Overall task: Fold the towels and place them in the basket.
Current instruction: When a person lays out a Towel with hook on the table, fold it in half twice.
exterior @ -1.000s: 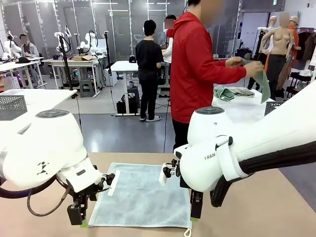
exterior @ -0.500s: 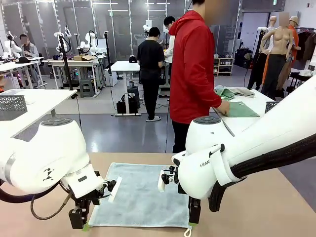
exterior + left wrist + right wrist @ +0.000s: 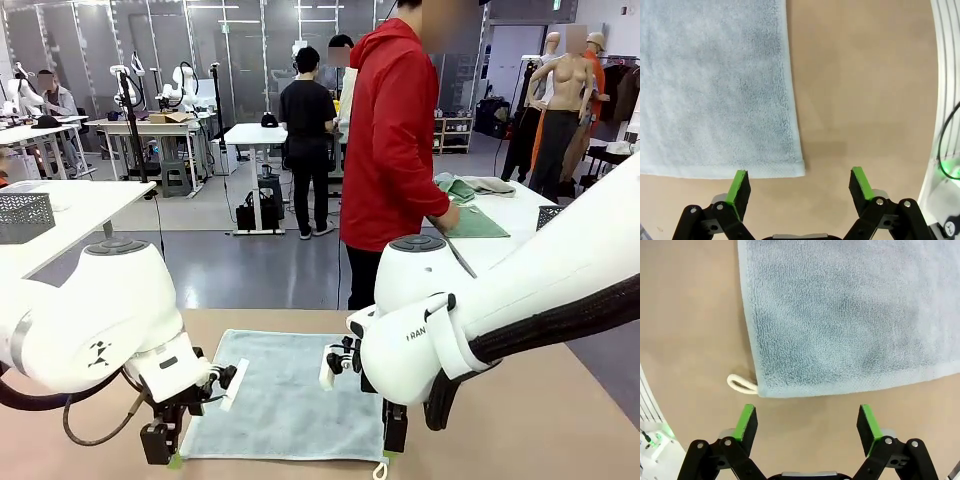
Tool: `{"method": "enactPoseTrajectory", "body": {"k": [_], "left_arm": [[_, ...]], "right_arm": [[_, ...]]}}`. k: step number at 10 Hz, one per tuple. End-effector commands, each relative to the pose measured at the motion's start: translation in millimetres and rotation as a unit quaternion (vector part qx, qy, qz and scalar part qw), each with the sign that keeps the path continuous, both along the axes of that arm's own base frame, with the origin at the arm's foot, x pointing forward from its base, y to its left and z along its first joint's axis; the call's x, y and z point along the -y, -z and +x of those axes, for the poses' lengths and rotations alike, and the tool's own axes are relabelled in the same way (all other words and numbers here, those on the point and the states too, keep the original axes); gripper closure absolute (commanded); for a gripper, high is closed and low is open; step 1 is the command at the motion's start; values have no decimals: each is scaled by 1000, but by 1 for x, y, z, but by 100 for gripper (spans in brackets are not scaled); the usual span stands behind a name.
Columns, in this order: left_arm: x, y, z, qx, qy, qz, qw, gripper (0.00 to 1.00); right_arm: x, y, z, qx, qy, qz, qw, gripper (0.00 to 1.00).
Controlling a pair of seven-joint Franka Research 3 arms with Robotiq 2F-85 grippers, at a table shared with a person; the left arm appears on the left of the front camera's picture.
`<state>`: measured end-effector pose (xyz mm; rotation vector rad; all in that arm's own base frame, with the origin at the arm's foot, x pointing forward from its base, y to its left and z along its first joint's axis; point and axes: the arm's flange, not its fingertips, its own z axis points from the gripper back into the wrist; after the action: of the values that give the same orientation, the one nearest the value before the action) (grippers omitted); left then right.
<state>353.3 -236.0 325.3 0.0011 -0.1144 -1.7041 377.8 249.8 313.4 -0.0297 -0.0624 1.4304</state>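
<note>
A light blue towel (image 3: 285, 395) lies flat on the tan table. My left gripper (image 3: 160, 440) hangs open over its near left corner, and my right gripper (image 3: 393, 430) hangs open over its near right corner. In the left wrist view the towel (image 3: 715, 90) ends in a corner just beyond the open gripper (image 3: 800, 186). In the right wrist view the towel (image 3: 850, 315) has a white loop (image 3: 742, 385) at its corner, just ahead of the open gripper (image 3: 807, 422). A green towel (image 3: 478, 223) lies on a side table under the person's hand. A dark mesh basket (image 3: 22, 215) sits at far left.
The person in a red jacket (image 3: 390, 140) stands at the far side, turned to the white side table (image 3: 500, 245), which holds more bunched towels (image 3: 470, 187) and a dark mesh corner (image 3: 550, 213). Bare tan table surrounds the blue towel.
The person has lowered the green towel from mid-air onto the side table. Both arms have sunk a little toward the blue towel's near corners. Both grippers stay open.
</note>
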Motion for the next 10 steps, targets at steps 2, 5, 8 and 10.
{"method": "enactPoseTrajectory", "body": {"k": [2, 5, 8, 10], "left_arm": [[7, 16, 2, -10, -10, 2, 1000, 0], [8, 20, 7, -7, -7, 1, 1000, 0], [8, 23, 8, -11, -9, 3, 1000, 0], [7, 25, 11, -14, -6, 2, 1000, 0]], "right_arm": [[-13, 13, 1, 9, -34, -14, 999, 0], [-17, 23, 2, -3, -37, -6, 999, 0], [-22, 30, -1, -28, -24, 0, 999, 0], [-23, 32, 0, -29, -27, -1, 999, 0]]}}
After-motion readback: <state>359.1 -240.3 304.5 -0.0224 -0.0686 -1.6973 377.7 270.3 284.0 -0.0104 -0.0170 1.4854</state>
